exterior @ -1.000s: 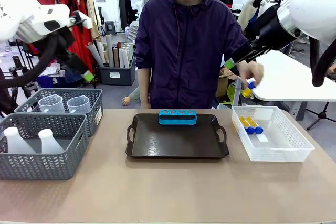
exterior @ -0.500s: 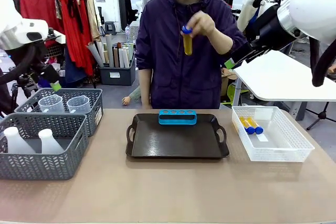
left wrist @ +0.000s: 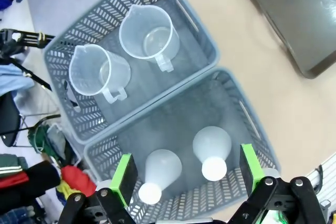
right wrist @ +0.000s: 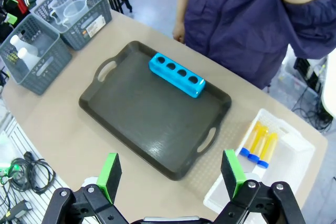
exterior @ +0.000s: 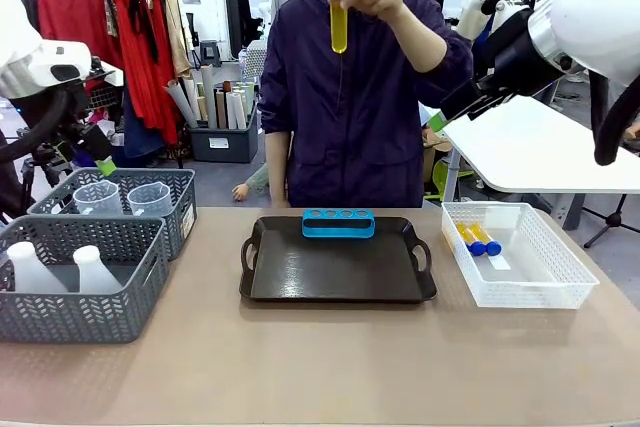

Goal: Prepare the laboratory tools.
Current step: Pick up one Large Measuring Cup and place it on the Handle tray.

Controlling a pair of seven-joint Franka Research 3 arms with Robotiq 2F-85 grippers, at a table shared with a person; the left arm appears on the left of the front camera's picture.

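The person's hand holds one blue-capped tube of yellow liquid [exterior: 339, 22] upright, high in front of their chest. Three more tubes [right wrist: 257, 142] lie in the white basket [right wrist: 286, 169] at the table's right. The blue four-hole rack [exterior: 338, 223] stands with nothing in its holes at the far edge of the black tray [exterior: 335, 277]. Two clear beakers [left wrist: 147, 35] and two white flasks [left wrist: 212, 148] sit in grey baskets. My left gripper [left wrist: 186, 174] hangs open high above the flasks. Over the table's near side, my right gripper [right wrist: 170, 174] is open and holds nothing.
The two grey mesh baskets [exterior: 85, 312] stand one behind the other at the table's left end. The person stands at the far edge behind the tray. A white table [exterior: 540, 147] is behind on the right, a clothes rack behind on the left.
The person's hand has carried a tube from beside the white basket up to head height. My left arm swung down and left a second ago, then held still.
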